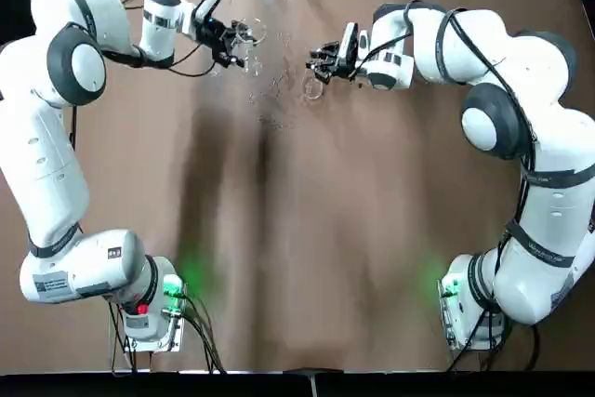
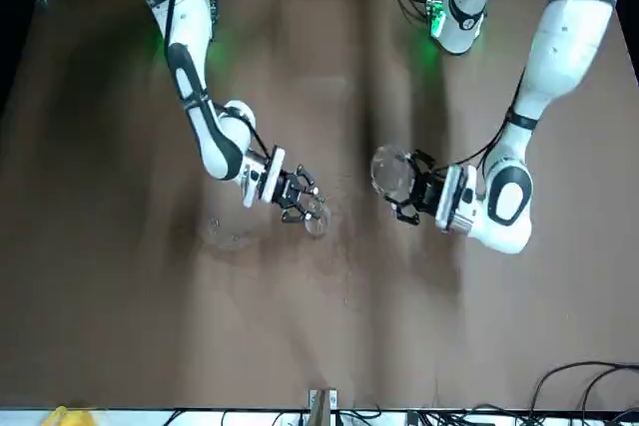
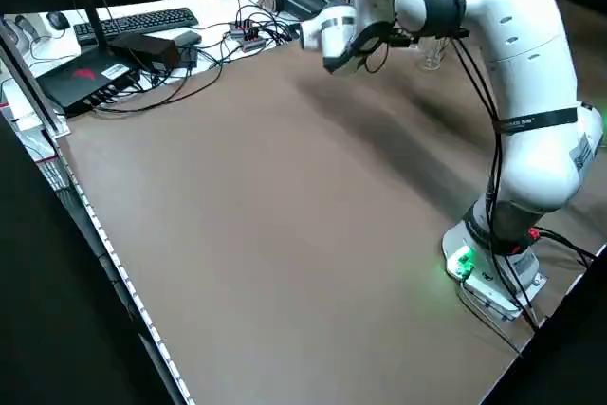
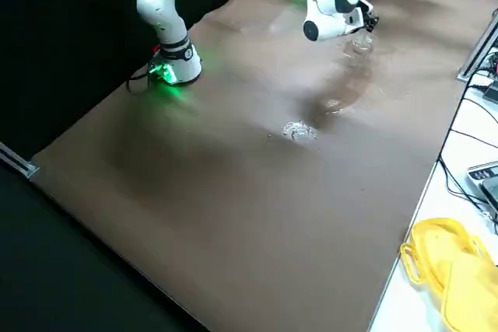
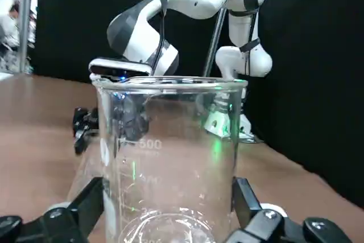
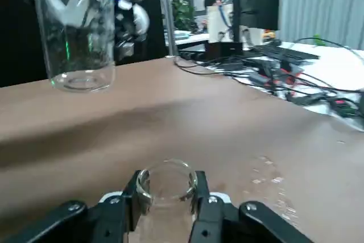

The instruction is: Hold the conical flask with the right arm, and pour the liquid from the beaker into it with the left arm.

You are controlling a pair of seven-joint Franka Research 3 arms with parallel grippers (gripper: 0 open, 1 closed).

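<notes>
Grips flask (image 6: 166, 223) at neck w/ R gripper (image 6: 169, 178), upright beaker (image 5: 170, 157) w/ L gripper (image 5: 169, 185) opposite, apart; prob. post-pour, beaker looks empty, needs arms apart, then glassware set down.

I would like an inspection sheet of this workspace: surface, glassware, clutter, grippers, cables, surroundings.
Surface: brown covering, with clear wet-looking patches
Beaker: upright, raised above the surface
Conical flask: neck gripped; contents cannot tell
Clutter on the brown covering: nothing seen
Left gripper: shut on the beaker
Right gripper: shut on the flask neck
Cables: tangled black ones on the white desk
Surroundings: keyboard, yellow item
</notes>
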